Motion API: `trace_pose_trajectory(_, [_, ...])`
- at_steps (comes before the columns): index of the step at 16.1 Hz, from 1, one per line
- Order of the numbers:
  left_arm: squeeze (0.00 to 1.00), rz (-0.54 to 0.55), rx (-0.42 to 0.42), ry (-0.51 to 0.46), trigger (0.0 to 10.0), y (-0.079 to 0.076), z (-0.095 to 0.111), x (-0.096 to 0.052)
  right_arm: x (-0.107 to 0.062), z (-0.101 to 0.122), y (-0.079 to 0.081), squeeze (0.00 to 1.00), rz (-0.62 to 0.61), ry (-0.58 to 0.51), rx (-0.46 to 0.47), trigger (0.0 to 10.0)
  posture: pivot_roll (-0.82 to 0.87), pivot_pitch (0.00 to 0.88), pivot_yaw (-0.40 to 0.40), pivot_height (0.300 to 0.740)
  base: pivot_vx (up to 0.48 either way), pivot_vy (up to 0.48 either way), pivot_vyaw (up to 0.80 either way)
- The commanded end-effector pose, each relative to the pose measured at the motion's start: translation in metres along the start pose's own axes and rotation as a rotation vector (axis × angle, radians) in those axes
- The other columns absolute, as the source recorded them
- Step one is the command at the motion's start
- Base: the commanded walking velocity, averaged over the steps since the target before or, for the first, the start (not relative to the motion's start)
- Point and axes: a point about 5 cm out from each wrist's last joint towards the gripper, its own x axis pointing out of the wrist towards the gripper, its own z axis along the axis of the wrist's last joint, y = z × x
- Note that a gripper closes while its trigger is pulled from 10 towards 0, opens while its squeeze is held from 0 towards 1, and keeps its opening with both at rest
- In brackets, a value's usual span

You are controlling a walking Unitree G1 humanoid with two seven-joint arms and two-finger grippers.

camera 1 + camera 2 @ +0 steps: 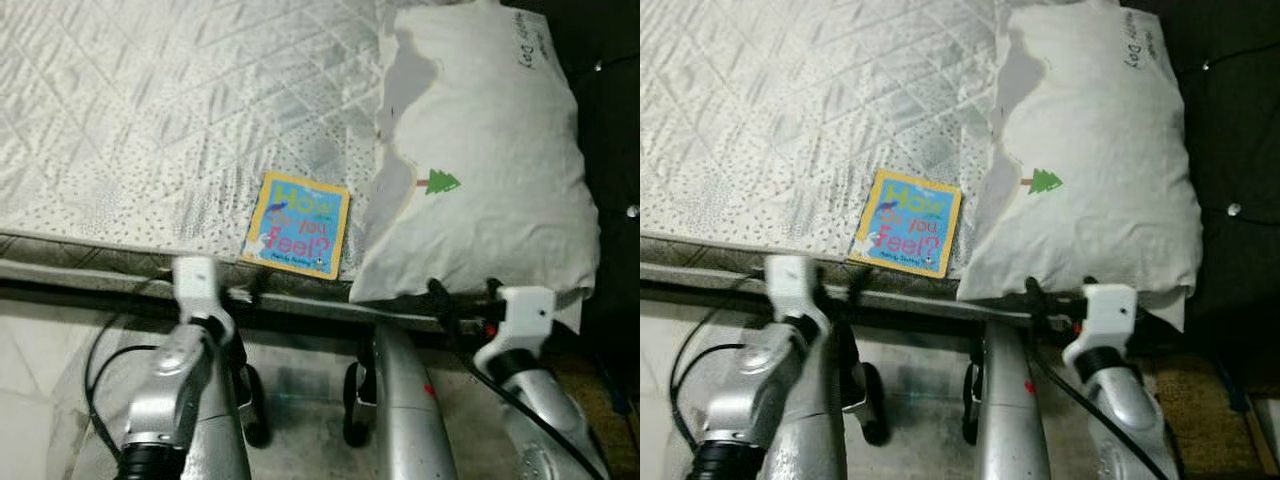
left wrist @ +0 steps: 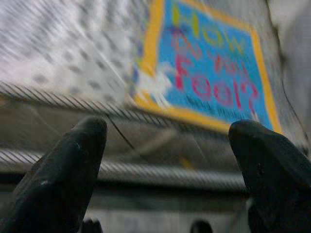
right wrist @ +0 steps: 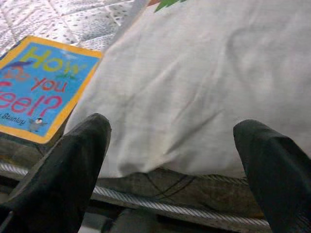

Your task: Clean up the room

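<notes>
Item 1: quilted white mattress (image 1: 180,110), diamond-stitched with dotted panels, spanning the upper half of the head view; its piped edge runs across the middle, with pale floor below.

Item 2: square children's board book with yellow border and blue cover reading "How do you feel?" (image 1: 296,224). It lies flat on the mattress, close to the near edge, at about 12 o'clock from the robot's body, and is slightly rotated. Its right side lies just beside the pillow's lower left corner; whether they touch cannot be told.

Item 3: white fabric pillow with a small green tree print and a grey patch (image 1: 490,170), at 1 to 2 o'clock on the mattress. Its near end reaches the mattress edge. Dark handwriting marks its far corner.

Item 4: left gripper (image 2: 170,160), on the silver arm at 10 o'clock. It is held below the mattress edge and directed at the book. The two black fingers (image 2: 68,170) stand wide apart and hold nothing.

Item 5: right gripper (image 3: 175,165), at 2 o'clock. It is held just short of the pillow's near end. Its fingers are spread wide, with nothing between them; the book shows off to one side.

Item 6: dark tufted surface (image 1: 1240,150) at 3 o'clock, beyond the pillow.
</notes>
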Motion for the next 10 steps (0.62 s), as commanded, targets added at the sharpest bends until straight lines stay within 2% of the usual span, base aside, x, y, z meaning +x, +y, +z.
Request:
trace_pose_trajectory(1, [1.00,-0.047,0.008,0.096,10.0,-0.007,-0.012,0.002,-0.004,-0.008,-0.002,0.00,-0.023,0.028,0.004,10.0,-0.12,0.281,-0.016,0.586,0.000,0.000,0.00])
trace_pose_trajectory(7, [0.99,-0.132,-0.006,0.232,10.0,-0.023,-0.021,0.031,-0.014,-0.003,-0.005,0.00,-0.042,0.020,-0.003,10.0,-0.17,0.331,-0.018,0.586,0.000,0.000,0.00])
trace_pose_trajectory(8, [0.89,-0.142,0.002,0.253,10.0,-0.024,-0.022,0.037,-0.017,-0.004,-0.005,0.00,-0.046,0.026,-0.004,10.0,-0.18,0.337,-0.019,0.586,0.000,0.000,0.00])
trace_pose_trajectory(10, [0.84,-0.150,-0.016,0.269,10.0,-0.025,-0.021,0.046,-0.023,-0.004,-0.005,0.00,-0.054,0.034,-0.006,10.0,-0.19,0.349,-0.021,0.586,0.000,0.000,0.00])
